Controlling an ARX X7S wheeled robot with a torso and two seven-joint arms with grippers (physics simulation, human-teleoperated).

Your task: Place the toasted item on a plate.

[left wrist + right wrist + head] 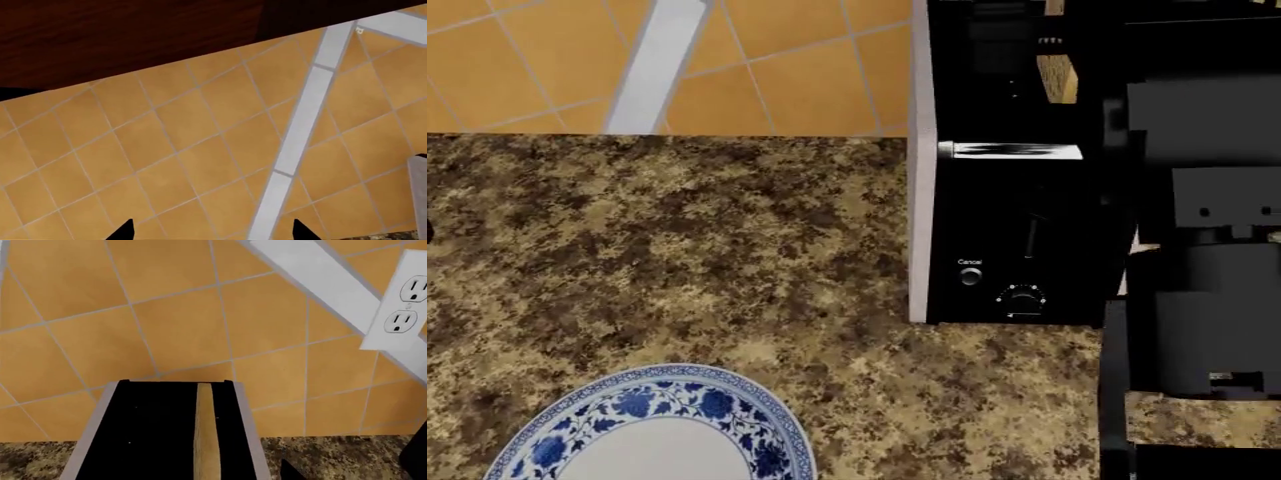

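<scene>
Golden-tan toasted item (208,435) stands upright in the black toaster (1014,200), far right on the bench (667,260); plate (654,425) near left. I judge it light, crumbly; pinch the top edge gently. Left end effector is open and empty; cannot tell the right end effector's state.

1. The right arm (1201,250) is seen in the head view as a stack of matte black, boxy segments with squared edges.
2. Small notches and recessed steps are cut into the housings (no cables or screws can be made out).
3. In the left wrist view, two black pointed fingertips (123,231) are shown.
4. A single dark tip (293,471) is seen in the right wrist view.
</scene>
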